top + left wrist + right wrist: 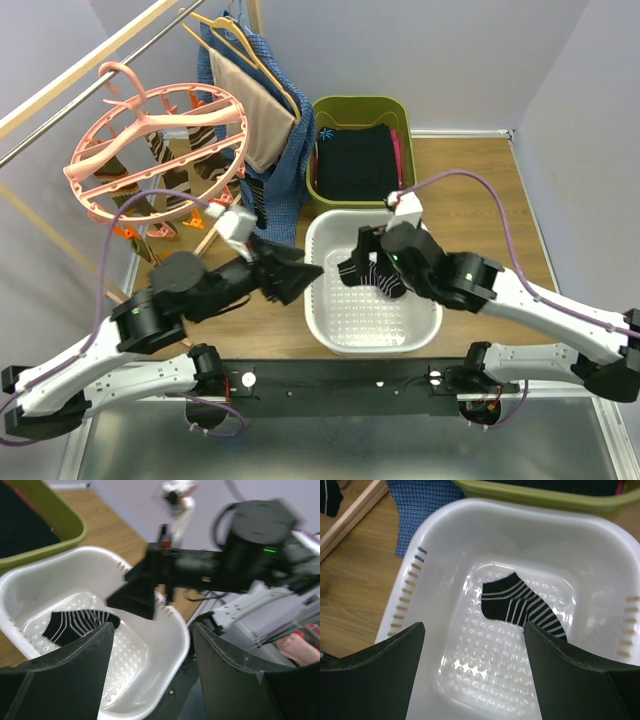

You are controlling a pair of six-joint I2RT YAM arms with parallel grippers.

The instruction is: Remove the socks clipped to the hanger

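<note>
Note left gripper [152, 630] and right gripper [475, 630] spread wide, empty; black striped sock [530, 605] lying in white basket [485, 510]; other socks [165, 165] clipped on pink ring hanger [85, 170]. Expect hanger swing if pulled sideways.
</note>
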